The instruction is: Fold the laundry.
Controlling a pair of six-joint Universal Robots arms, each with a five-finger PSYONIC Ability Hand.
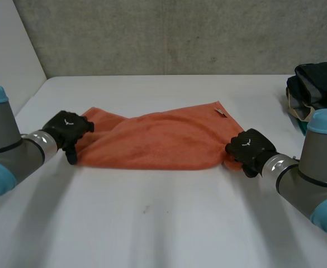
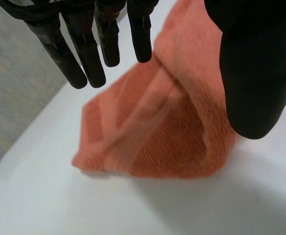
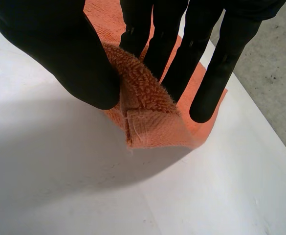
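**A:** What are the fingers doing?

**B:** On the right hand (image 1: 251, 148), the fingers (image 3: 167, 44) are pressing toward the thumb and pinching a hemmed corner of the orange terry-cloth towel (image 3: 147, 127). On the left hand (image 1: 68, 131), the fingers (image 2: 84, 54) are pointing straight. The opposite corner is rising between them and the thumb, not pinched yet.

**A:** And where is the towel lying?

**B:** It is stretching between the two hands on the white table (image 1: 152, 223), and it appears to be doubled over already. A dark stack of folded clothes (image 1: 320, 89) is sitting well apart, at the robot's right.

**A:** Which step is this?

**B:** Judging from the held corner, another fold is being set up. The next move is calling for the right hand to keep its pinch tight and pull its corner outward so the towel stretches.
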